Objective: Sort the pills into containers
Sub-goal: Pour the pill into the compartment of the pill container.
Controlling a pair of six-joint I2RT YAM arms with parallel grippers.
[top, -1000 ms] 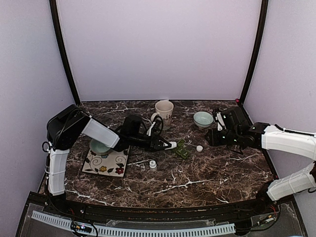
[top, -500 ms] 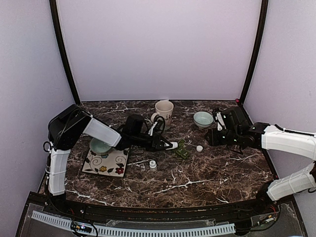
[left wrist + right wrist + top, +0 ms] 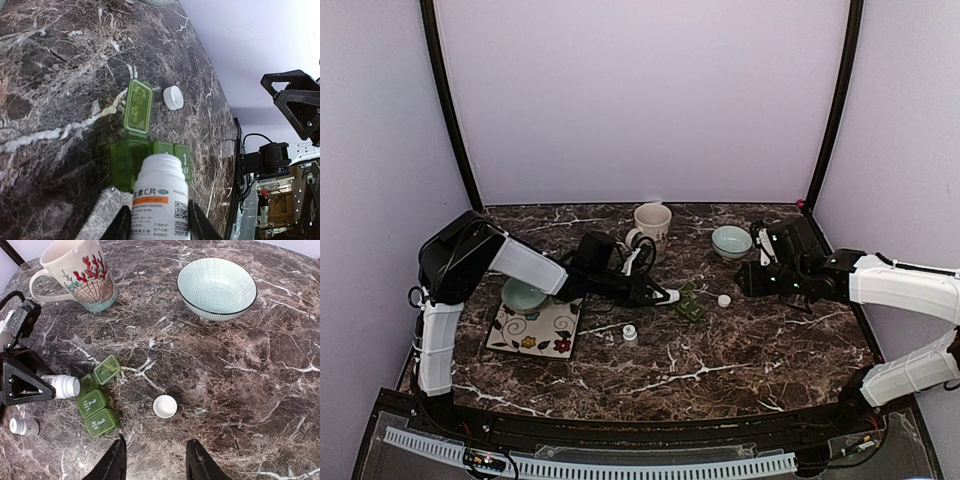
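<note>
1. Top view: my left fingers [image 3: 642, 292] are clamped on a white pill bottle [image 3: 665, 295], which lies almost level at the frame's centre. Its mouth points right toward the dark green pill box [image 3: 690, 303] on the table [image 3: 760, 350]. A loose white cap [image 3: 724, 300] sits just right of the box. My right fingers [image 3: 744, 282] hover right of the cap, with a mug [image 3: 652, 228] and a bowl [image 3: 731, 241] farther up the frame.

2. Left wrist view: my two fingers [image 3: 121, 225] grip the bottle [image 3: 161, 192] on both sides at the bottom edge. The bottle has no cap on. The pill box [image 3: 125, 165] lies just past the mouth, one end compartment open with its lid [image 3: 138, 105] folded flat, and the other two shut. I cannot see any pills.

3. Right wrist view: my right fingers [image 3: 114, 465] stand apart at the bottom edge, holding nothing. The pill box [image 3: 97, 407] is at lower left, and the bottle mouth [image 3: 74, 386] sits just beside the open compartment. A small bottle [image 3: 22, 426] lies at the far lower left.

4. Doing the pour well: I judge the mouth should sit squarely over the open compartment before I tip any further. The tilt should be slow and slight, because a quick one could scatter pills onto the shut lids or the table.
</note>
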